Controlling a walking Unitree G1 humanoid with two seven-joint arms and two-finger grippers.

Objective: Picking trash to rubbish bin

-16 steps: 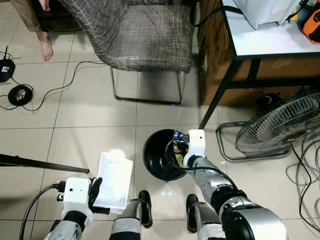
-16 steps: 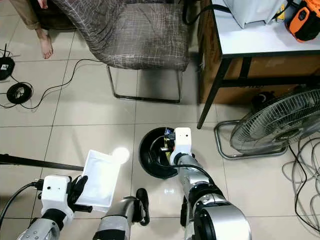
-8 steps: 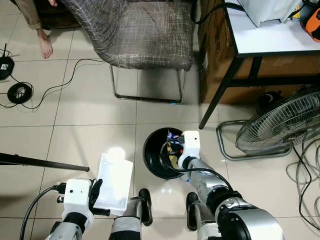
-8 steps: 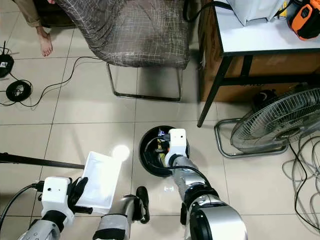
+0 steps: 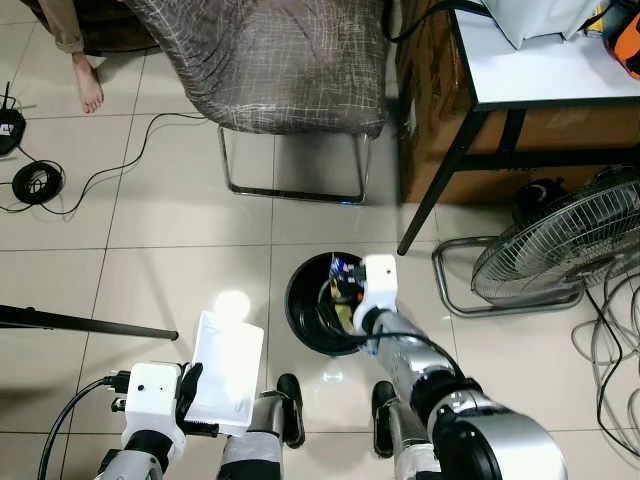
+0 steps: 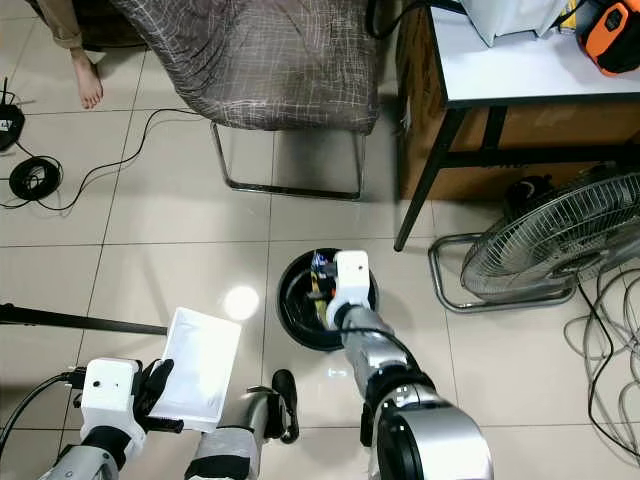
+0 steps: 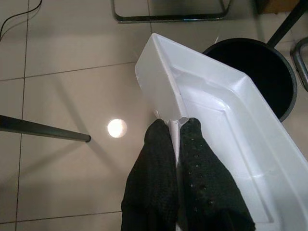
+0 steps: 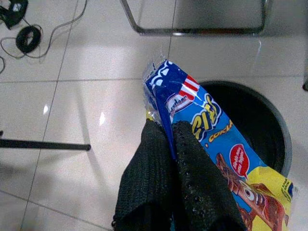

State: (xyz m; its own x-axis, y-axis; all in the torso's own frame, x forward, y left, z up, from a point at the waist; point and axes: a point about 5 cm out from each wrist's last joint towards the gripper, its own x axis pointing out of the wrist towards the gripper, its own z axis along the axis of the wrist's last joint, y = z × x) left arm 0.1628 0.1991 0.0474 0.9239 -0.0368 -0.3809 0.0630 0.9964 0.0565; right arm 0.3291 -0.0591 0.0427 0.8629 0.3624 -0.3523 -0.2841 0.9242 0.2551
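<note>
We see the right hand (image 8: 166, 144) clamped on a blue and yellow snack wrapper (image 8: 211, 144), held over the black rubbish bin (image 5: 305, 310) on the tiled floor (image 5: 150, 210); the wrapper juts past the fingertips, above the bin's rim; the left hand (image 7: 177, 130) pinches the edge of a white foam tray (image 7: 216, 110), just beside the bin; a fan (image 5: 560, 240) stands near the desk (image 5: 540, 70).

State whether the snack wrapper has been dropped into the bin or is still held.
Still held. The right gripper is shut on the snack wrapper, which hangs over the black bin.
</note>
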